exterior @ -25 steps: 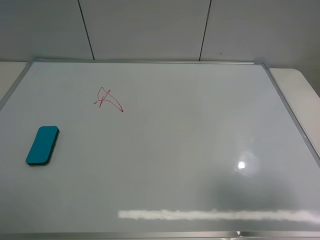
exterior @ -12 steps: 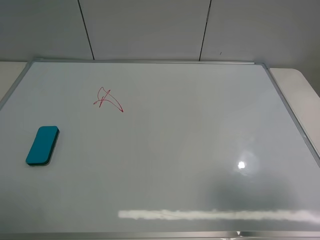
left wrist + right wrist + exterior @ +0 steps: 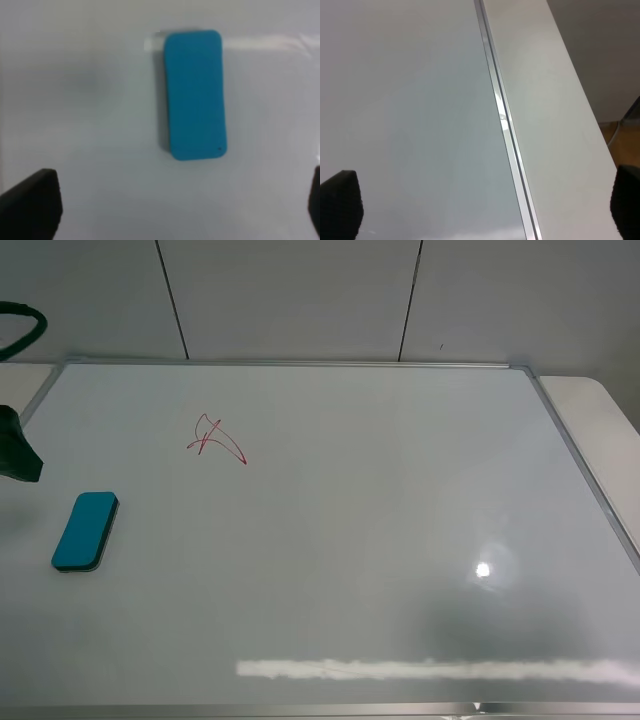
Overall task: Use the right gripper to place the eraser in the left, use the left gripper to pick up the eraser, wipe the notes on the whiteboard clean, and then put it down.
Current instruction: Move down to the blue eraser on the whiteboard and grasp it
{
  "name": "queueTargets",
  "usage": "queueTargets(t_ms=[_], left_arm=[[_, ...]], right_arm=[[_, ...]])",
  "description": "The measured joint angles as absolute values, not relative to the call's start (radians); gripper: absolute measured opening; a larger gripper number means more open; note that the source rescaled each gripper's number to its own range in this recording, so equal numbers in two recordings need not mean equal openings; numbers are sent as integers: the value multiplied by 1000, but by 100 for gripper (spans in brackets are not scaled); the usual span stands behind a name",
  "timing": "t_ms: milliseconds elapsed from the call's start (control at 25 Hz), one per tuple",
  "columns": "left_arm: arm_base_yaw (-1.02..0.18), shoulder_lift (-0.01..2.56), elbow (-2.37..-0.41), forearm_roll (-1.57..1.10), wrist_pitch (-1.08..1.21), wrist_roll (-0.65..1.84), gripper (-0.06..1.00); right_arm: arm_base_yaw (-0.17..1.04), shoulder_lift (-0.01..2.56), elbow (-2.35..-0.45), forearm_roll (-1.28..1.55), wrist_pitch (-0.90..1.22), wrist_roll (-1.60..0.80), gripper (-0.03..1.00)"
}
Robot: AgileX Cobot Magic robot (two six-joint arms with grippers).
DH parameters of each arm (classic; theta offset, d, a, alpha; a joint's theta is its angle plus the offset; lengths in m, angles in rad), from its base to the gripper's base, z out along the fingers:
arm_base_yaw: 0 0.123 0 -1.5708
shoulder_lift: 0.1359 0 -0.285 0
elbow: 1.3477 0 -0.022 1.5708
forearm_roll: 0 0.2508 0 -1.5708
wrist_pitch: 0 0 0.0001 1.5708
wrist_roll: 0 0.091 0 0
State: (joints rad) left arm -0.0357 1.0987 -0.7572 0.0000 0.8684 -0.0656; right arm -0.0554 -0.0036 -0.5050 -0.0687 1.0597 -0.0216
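the whiteboard (image 3: pixel 350 540) fills most of the high view, glossy white in a thin silver frame, lying flat on the pale worktop (image 3: pixel 600 415), which shows past the frame at 3 o'clock. my left arm (image 3: pixel 14 445) pokes in as a dark shape at the 9 o'clock edge of that view, over the board's rim. my left jaws are spread wide and hold nothing: the left fingers (image 3: pixel 30 205) sit far apart in the wrist view, with bare board between them. my right jaws are out of the high view; the right fingers (image 3: pixel 337 202) are likewise spread wide and empty, above the board's silver frame (image 3: pixel 502 115) and the worktop beside it. the eraser (image 3: pixel 85 531), a teal block with rounded corners, lies flat on the board at about 8 o'clock, near the frame. it is at 5 o'clock from my left arm and apart from it. the left wrist view shows it ahead of the fingers, touching neither. the notes (image 3: pixel 215 440), a small red scribble, sit at 10 o'clock on the board, at 1 o'clock from the eraser and well apart from it.
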Motion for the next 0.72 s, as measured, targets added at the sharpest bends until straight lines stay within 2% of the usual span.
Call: queueTargets(t_ms=[320, 720], left_arm=[[-142, 1316, -757, -12, 785, -159, 100], [-134, 1562, -758, 6, 650, -179, 100]], right_arm=[[-55, -4, -505, -69, 1060, -22, 100], [-55, -4, -505, -69, 1060, -22, 100]])
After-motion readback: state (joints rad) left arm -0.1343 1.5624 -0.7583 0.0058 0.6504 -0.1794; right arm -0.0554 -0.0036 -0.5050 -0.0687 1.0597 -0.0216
